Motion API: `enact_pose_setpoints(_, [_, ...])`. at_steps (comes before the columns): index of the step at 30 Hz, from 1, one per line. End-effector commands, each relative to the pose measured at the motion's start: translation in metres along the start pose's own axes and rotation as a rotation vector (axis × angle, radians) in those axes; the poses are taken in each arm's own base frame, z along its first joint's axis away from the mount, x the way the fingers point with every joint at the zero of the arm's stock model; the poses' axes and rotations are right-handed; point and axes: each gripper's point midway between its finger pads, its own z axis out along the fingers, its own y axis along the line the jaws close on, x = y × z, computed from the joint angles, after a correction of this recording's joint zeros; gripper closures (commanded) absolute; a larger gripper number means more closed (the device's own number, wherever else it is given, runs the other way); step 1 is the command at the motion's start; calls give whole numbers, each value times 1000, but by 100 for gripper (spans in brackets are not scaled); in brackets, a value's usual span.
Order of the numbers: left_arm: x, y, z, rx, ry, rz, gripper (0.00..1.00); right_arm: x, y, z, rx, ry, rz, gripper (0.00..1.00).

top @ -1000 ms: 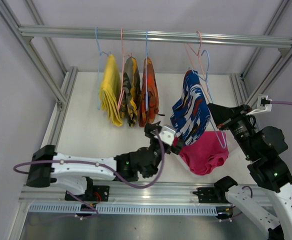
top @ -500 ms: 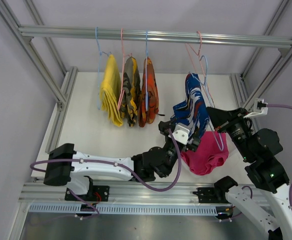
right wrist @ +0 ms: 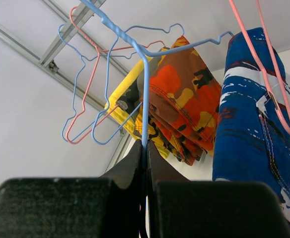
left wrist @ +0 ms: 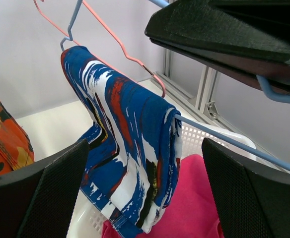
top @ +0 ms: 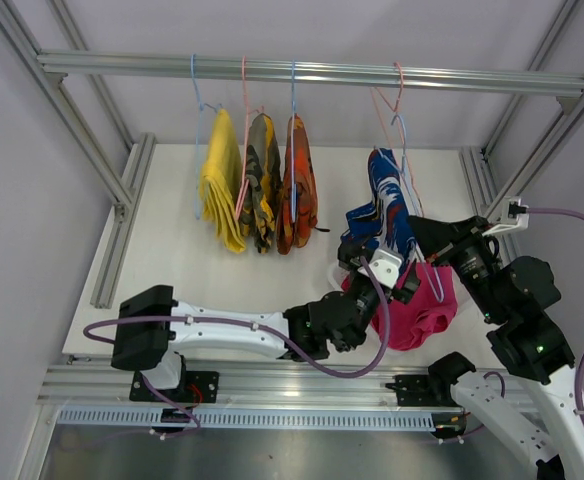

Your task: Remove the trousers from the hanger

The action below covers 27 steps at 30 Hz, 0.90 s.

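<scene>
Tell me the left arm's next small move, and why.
Probably ease the left pincer forward and close it on the blue trousers. Its jaws stand wide open with the cloth hanging between and just ahead of them, ungripped, while the right pincer is shut on the blue hanger wire, seemingly steadying it for the pull.

Three folded cloth garments hang side by side, touching, under the left half of the horizontal metal rail. The plain yellow trousers are leftmost, the yellow-brown camouflage trousers are in the middle, and the orange-red patterned trousers are on the right. Well apart, under the rail's right half, the blue-and-white patterned trousers drape folded over a blue wire hanger, lower and tilted. The plain magenta pink trousers lie crumpled lowest, off the rail, just below the blue-and-white pair.
</scene>
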Motion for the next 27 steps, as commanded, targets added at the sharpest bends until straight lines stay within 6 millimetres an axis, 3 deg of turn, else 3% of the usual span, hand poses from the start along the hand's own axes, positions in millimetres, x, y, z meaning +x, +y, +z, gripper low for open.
enact_pose_setpoints(1, [-13, -3, 10, -5, -30, -80, 1, -20, 29, -4, -116, -67, 23, 100])
enact_pose_setpoints(15, [12, 19, 37, -76, 11, -104, 1, -20, 37, -18, -158, -52, 19, 100])
enact_pose_setpoints(27, [26, 25, 51, -122, 23, -77, 1, -21, 38, -31, -170, -56, 14, 100])
